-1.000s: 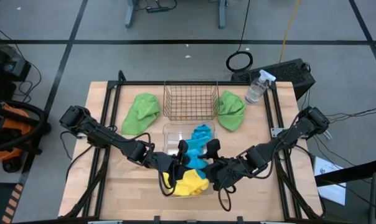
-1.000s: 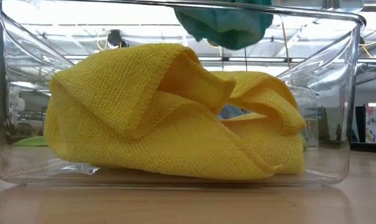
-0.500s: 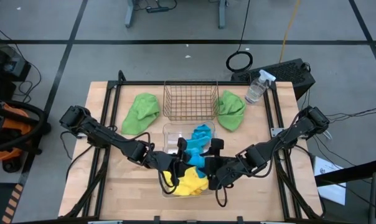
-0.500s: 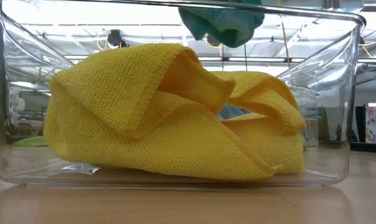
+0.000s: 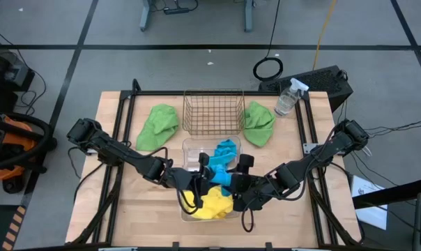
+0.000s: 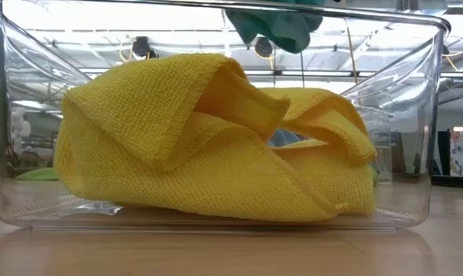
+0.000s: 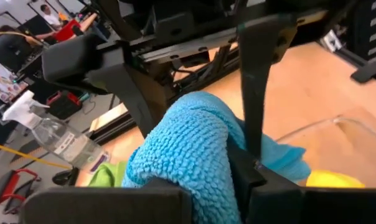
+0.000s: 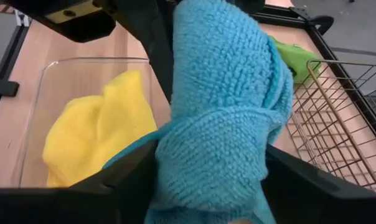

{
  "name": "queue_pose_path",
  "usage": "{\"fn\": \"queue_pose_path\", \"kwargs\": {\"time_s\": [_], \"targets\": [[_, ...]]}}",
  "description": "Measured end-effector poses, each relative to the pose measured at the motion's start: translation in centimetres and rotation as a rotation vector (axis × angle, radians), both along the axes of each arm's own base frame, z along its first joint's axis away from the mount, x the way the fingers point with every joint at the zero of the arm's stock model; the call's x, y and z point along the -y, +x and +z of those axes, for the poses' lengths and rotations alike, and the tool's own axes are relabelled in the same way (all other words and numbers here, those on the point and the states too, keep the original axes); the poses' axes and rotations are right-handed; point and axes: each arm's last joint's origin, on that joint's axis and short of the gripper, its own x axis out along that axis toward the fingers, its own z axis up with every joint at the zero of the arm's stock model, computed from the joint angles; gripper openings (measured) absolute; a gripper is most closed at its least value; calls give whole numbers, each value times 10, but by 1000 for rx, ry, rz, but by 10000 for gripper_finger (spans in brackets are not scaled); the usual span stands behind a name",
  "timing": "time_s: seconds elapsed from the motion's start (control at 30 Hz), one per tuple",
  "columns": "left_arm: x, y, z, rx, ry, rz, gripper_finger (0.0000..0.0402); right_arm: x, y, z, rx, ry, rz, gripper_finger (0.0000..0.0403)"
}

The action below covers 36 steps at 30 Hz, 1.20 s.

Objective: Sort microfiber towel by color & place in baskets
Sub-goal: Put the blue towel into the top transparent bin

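Observation:
A sky blue towel [image 5: 221, 174] hangs bunched between my two grippers above the clear baskets. My left gripper [image 5: 205, 174] and my right gripper [image 5: 237, 174] are both shut on it. More blue cloth [image 5: 226, 148] lies over the middle clear basket [image 5: 191, 148]; whether it is a second towel I cannot tell. Yellow towels [image 6: 208, 146] lie crumpled in the near clear basket [image 6: 1, 115]. Two green towels [image 5: 158, 125] [image 5: 258, 122] lie flat on the table on either side of the wire basket [image 5: 212, 111]. The blue towel's lowest fold [image 6: 274, 27] hangs just above the near basket's rim. My left gripper pinches a thick bunch of the blue towel [image 7: 194, 162] between its two fingers, several layers together. It comes nearly level from the table's left. The towel is lifted clear. My right gripper has a fat fold of the same towel [image 8: 213, 155] between its two fingers, filling the gap. It slants down from the table's right. The towel runs from this hold to the left gripper [image 8: 138, 25].
A clear spray bottle [image 5: 287, 97] stands at the far right corner, beside the right green towel. The three baskets stand in a row from the far edge to the near edge down the table's middle. Bare wood lies left and right of the near basket.
My right gripper has rolled about its own pointing line without leaving its place. The blue towel's hanging fold has been drawn up a little and now sits higher above the near basket's rim. The yellow towels have stayed as they were.

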Motion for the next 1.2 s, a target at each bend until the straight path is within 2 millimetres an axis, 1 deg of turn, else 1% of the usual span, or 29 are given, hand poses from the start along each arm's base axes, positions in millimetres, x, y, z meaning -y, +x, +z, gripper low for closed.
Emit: {"fn": "queue_pose_path", "kwargs": {"time_s": [0.1, 0.2, 0.27, 0.37, 0.47, 0.53, 0.63, 0.7, 0.83, 0.97, 1.07, 1.2], "targets": [[1, 0, 0, -2, -29, -15, 52, 0, 0, 0, -3, -1, 2, 205], [2, -1, -1, -10, -53, -17, 81, 0, 0, 0, -9, -9, 12, 155], [2, -1, -1, -21, -69, -17, 112, 0, -1, -1, -15, -20, 18, 119], [2, -2, -3, -47, -79, -15, 168, 0, -1, -2, -25, -38, 29, 63], [3, -4, -6, -82, -94, -8, 225, 1, -1, -2, -37, -60, 43, 19], [5, -7, -8, -118, -90, -6, 258, 1, -2, -3, -52, -72, 50, 13], [7, -11, -14, -182, -75, -6, 293, 4, -6, 0, -57, -78, 40, 25], [9, -15, -18, -226, -63, -1, 305, 7, -11, 4, -60, -82, 19, 29], [10, -22, -21, -278, -38, 34, 310, 11, -19, 10, -72, -74, 7, 21], [4, -29, -9, -252, -68, 107, 310, 10, -22, 11, -106, -70, 53, 16], [1, -33, 3, -189, -91, 133, 310, 8, -23, 9, -148, -41, 116, 19], [3, -31, 20, -60, -118, 94, 310, 7, -23, 8, -166, -29, 154, 21]]}}
